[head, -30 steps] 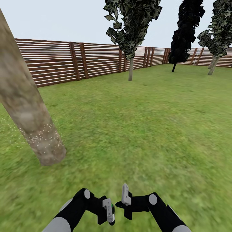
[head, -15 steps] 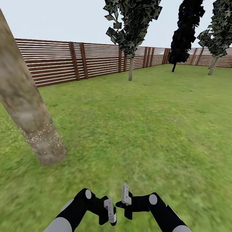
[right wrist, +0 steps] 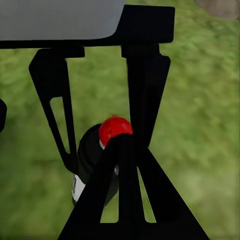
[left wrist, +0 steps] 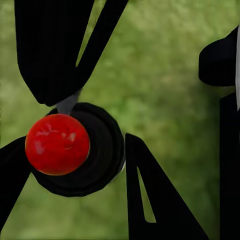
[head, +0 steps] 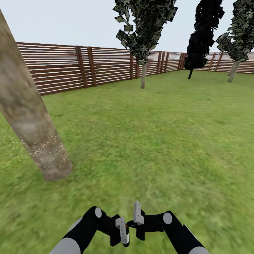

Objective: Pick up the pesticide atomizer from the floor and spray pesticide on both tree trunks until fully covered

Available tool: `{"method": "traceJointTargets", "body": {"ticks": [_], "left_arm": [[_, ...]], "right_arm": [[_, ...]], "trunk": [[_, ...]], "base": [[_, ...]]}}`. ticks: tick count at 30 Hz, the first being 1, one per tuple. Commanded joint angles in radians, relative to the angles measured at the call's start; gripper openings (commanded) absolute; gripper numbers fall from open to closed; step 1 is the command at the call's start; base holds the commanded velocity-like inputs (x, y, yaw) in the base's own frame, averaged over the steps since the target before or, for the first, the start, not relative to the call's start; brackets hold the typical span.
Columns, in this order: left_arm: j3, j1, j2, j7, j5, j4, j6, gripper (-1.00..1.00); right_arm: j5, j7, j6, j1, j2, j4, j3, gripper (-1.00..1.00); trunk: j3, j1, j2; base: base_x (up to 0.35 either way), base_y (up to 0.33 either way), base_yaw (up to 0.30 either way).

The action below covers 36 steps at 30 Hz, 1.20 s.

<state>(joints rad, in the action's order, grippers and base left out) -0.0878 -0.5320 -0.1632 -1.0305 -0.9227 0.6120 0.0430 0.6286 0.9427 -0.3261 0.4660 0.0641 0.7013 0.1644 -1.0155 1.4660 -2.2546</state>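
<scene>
At the left edge of the head view the tree trunk (head: 30, 120) leans on the lawn (head: 158, 141), white specks dotting only its lower part. At bottom centre my left claw (head: 121, 231) holds the pesticide atomizer (left wrist: 75, 150), fingers closed around its black body under the red cap. It has crept rightward toward my right claw (head: 137, 213), which looks narrow and empty, so spraying seems paused, the trunk unfinished.

Green grass (head: 158, 141) covers the ground, a bit blurry up close. A brown wooden fence (head: 106, 67) made of flat slats runs along the back. Dark leafy trees (head: 144, 31) stand near the fence. The sky (head: 70, 21) is pale grey and bright.
</scene>
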Motion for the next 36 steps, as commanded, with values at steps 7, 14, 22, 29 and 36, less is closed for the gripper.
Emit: {"method": "traceJointTargets", "body": {"ticks": [7,14,22,29,36], "left_arm": [[0.000,0.000,-0.004,-0.003,-0.007,0.002,0.005,-1.00],[0.000,0.000,0.008,-0.002,-0.008,-0.001,0.004,-1.00],[0.003,0.001,0.140,0.000,-0.022,-0.004,-0.011,-1.00],[0.027,0.016,0.351,0.025,-0.008,-0.015,-0.005,-1.00],[0.563,0.071,0.281,0.953,0.421,-0.339,0.232,-1.00]], "right_arm": [[0.008,0.001,-0.005,0.000,0.000,0.001,-0.001,-1.00],[0.008,0.001,-0.005,0.000,-0.001,0.001,0.000,-1.00],[0.009,0.001,-0.004,0.000,-0.001,0.001,0.000,-1.00],[0.008,-0.001,-0.005,-0.001,-0.026,-0.023,-0.002,1.00],[-0.143,-0.901,-0.007,-0.003,-0.059,-0.512,-0.157,1.00]], "trunk": [[-0.001,0.000,0.000],[-0.001,0.000,0.000],[-0.001,0.000,0.000],[-0.001,0.000,0.000],[-0.001,0.000,0.000]], "base": [[0.000,0.000,0.000],[0.000,0.000,0.000],[0.000,0.000,0.000],[0.000,0.000,0.000],[0.000,0.000,0.000]]}}
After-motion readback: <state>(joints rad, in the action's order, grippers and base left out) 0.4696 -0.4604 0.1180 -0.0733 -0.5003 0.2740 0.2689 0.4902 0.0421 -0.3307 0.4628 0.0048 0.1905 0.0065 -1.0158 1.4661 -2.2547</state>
